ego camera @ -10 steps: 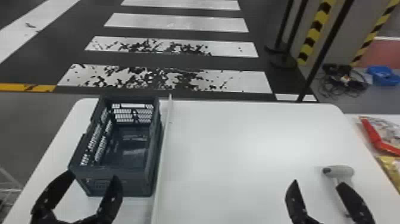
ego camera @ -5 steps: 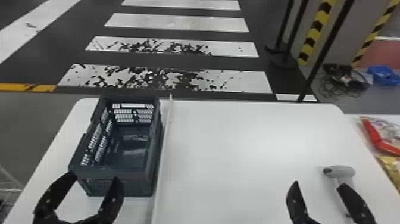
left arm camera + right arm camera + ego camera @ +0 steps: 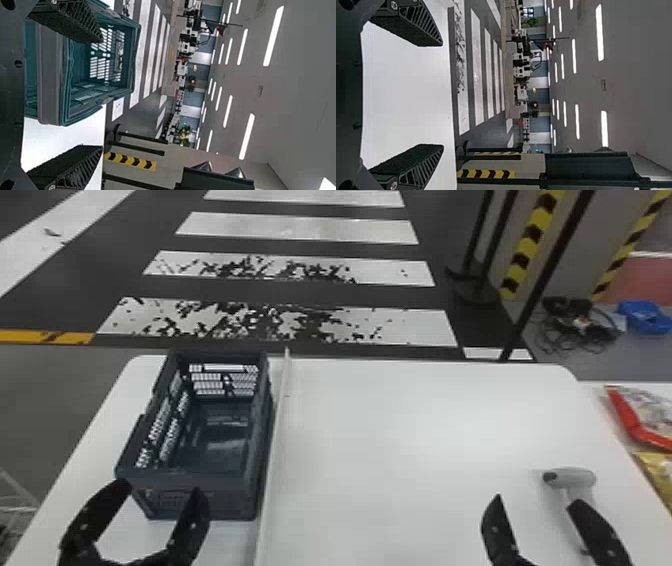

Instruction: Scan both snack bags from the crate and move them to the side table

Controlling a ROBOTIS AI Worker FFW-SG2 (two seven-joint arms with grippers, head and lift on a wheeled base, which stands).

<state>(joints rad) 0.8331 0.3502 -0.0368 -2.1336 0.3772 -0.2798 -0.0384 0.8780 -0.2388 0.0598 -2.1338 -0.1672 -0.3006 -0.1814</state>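
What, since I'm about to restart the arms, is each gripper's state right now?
Black, flat-fingered left gripper: open, holding nothing.
Black, flat-fingered right gripper: open, holding nothing.

- Left gripper (image 3: 161, 486) and right gripper (image 3: 535, 499), that's two
- One crate (image 3: 230, 500), just past the left gripper
- One scanner (image 3: 575, 477), close by the right gripper
- Two snack bags (image 3: 650, 412), off to the right gripper's right

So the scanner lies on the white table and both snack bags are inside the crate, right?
Not quite: the head view shows the red-edged bag and yellow bag on the side table, not inside the crate. The scanner does lie on the white table.
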